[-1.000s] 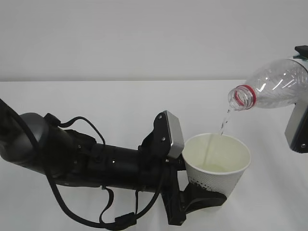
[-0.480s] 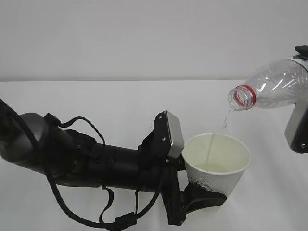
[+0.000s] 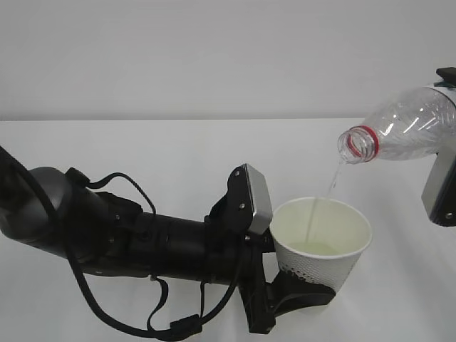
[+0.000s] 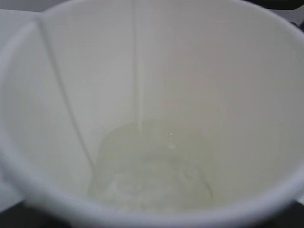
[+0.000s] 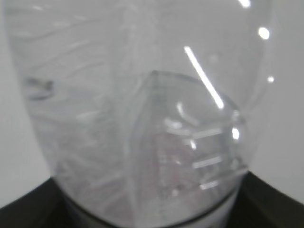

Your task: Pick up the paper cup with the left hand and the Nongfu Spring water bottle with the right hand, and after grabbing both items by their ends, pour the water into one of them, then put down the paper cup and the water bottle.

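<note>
Exterior view: the paper cup (image 3: 322, 239) is being held near its base by the left gripper (image 3: 299, 293), above the table (image 3: 142, 149). The bottle (image 3: 402, 128) is being gripped at its far end by the right gripper (image 3: 442, 178) and tipped, neck just above the cup. Water (image 3: 332, 179) is being poured in a thin stream; a shallow pool (image 4: 152, 166) is being collected. Pouring is underway; setting both down is still being awaited.
</note>
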Controlling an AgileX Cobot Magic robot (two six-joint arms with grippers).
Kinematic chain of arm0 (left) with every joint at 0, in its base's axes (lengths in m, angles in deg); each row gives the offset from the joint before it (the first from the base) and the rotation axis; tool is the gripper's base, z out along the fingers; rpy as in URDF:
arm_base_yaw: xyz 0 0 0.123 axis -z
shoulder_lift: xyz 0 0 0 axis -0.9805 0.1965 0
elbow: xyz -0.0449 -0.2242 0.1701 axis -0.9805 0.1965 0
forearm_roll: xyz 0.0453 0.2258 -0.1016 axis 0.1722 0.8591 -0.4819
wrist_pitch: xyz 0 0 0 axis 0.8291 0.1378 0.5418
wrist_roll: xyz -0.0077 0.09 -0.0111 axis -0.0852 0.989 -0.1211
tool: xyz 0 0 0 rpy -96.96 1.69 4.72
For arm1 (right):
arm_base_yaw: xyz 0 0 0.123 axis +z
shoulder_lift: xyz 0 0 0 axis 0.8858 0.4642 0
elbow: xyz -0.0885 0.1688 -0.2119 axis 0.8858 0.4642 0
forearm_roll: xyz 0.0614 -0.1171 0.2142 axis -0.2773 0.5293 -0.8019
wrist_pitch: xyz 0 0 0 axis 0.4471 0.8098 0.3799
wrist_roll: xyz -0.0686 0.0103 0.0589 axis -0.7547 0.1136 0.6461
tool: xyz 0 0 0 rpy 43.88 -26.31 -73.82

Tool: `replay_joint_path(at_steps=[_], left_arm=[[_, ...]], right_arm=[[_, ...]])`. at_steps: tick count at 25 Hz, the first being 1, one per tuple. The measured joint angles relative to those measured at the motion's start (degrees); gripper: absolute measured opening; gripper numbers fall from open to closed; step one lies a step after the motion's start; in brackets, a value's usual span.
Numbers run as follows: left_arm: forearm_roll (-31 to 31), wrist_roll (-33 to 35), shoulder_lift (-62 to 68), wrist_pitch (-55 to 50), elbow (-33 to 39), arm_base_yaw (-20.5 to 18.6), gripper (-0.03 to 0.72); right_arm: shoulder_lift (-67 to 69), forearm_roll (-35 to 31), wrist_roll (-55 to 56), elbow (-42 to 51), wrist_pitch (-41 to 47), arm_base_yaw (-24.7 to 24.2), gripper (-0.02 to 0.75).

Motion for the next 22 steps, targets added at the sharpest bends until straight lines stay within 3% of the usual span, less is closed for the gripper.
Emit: replay_joint_path(at_steps=[22], left_arm=[[0.0, 0.0, 0.0, -0.1, 0.0, 0.0, 0.519]], right_arm=[[0.0, 0.0, 0.0, 0.0, -0.04, 0.0, 0.515]])
